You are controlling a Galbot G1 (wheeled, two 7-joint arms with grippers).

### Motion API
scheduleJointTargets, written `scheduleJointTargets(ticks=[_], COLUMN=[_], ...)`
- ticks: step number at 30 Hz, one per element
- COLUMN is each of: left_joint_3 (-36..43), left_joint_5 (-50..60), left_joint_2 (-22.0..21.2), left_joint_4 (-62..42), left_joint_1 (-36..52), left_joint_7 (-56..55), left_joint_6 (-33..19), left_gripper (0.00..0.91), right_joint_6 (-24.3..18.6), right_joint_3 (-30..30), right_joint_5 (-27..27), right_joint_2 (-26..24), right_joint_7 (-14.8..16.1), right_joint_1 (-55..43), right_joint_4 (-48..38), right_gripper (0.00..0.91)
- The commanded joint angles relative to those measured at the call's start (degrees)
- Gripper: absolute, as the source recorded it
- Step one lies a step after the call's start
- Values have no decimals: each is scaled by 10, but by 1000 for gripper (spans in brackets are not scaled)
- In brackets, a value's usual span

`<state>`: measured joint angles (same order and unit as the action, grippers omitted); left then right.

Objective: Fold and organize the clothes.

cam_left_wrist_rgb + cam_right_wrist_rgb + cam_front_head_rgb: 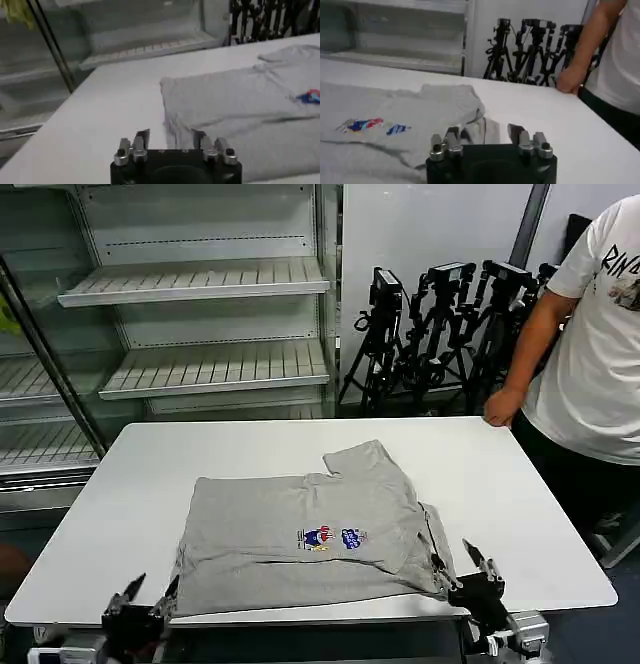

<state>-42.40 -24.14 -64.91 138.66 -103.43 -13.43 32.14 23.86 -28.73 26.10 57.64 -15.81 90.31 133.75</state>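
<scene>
Lying across the middle of the big white table (520, 484) is a grey T-shirt (290, 534), partly folded, with one side laid over the front and a small red and blue picture on the chest. The left gripper (148, 592) waits at the shirt's near left corner, its fingers spread apart. The right gripper (462, 562) sits at the near right corner, fingers apart too, holding nothing.

T-shirt (300, 539): light grey, red-blue chest print | table (520, 484): white | tripods (440, 324): black
</scene>
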Motion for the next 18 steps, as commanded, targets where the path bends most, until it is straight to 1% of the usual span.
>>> scheduleJointTargets(ticks=[1,3,4,5,8,13,14,18], left_joint_3=[6,31,35,45,78,115,133,169], left_joint_5=[-113,-143,-148,-149,-151,-156,-157,-160], left_joint_2=[65,78,83,88,107,132,138,150], left_joint_4=[-67,-108,-108,-149,-197,-261,-274,-312], left_joint_1=[167,223,237,258,319,380,395,437], left_joint_7=[-28,-38,-38,-43,-46,-48,-48,-47], left_joint_6=[10,10,10,10,11,11,11,12], left_gripper=[907,907,907,907,907,907,907,907], right_joint_6=[36,43,45,51,65,79,83,92], right_joint_3=[73,118,130,145,182,226,237,268], right_joint_5=[54,57,59,62,77,86,88,96], right_joint_2=[-1,7,11,17,34,59,66,88], right_joint_7=[-22,-27,-30,-34,-40,-44,-45,-50], right_joint_1=[-212,-273,-295,-331,-411,-489,-506,-566], right_joint_4=[-82,-137,-151,-170,-237,-316,-342,-405], right_gripper=[907,907,907,907,907,907,907,907])
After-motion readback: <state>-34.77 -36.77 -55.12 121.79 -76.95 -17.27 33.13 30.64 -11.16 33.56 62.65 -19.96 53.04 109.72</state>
